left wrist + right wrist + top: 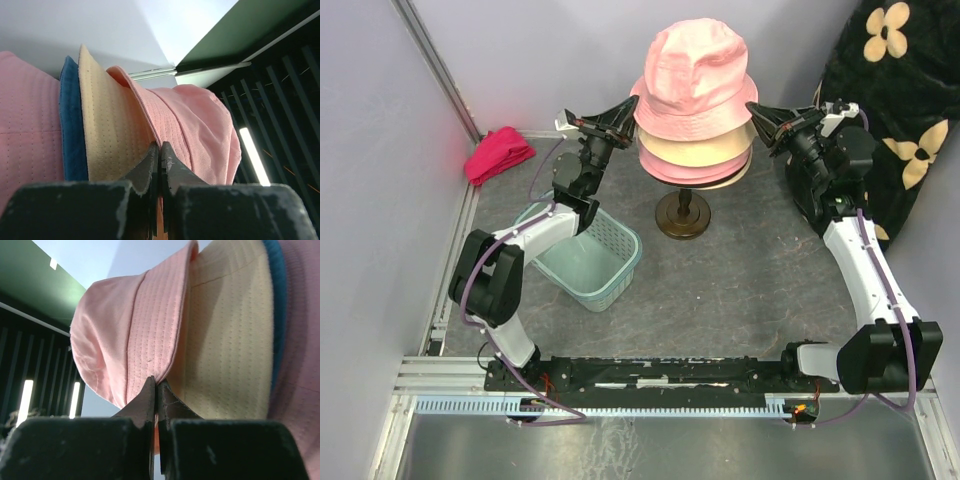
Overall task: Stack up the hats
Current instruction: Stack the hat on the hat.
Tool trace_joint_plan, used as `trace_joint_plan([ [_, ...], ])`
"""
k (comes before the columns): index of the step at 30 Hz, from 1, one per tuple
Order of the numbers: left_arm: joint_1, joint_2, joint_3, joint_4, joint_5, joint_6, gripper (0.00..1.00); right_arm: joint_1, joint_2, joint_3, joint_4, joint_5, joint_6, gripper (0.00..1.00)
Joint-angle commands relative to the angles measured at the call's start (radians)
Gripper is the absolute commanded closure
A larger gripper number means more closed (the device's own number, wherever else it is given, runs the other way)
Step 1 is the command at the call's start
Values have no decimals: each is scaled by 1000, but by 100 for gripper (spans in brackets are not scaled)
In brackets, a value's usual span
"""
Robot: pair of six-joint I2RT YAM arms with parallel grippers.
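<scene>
Now both tools pinch the top pink hat's [692, 75] brim, left tool [632, 107] and right tool [754, 108] clamped shut; I'd pull down evenly, keeping the stack level.

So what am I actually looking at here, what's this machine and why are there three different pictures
Two robot arms are bolted at a table's near edge. The overhead picture comes from a fixed camera; the other two come from cameras on each wrist. Soft fabric bucket hats are stacked on a dark stand: the pink top hat, a beige one, a blue one and another pink below. The left gripper and right gripper are each pinched shut on the pink top hat's brim, on opposite sides. A pale green plastic basket and a magenta-red cloth bundle also lie on the table.
</scene>
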Motion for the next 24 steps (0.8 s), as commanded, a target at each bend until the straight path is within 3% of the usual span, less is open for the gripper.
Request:
trace_joint_plan([
  [1,20,-30,-9,84,15,-13,97,-13,-27,-46,50,-18,-27,98],
  [24,34,-75,-80,-152,23,10,97,-49,28,-185,94,-29,-59,98],
])
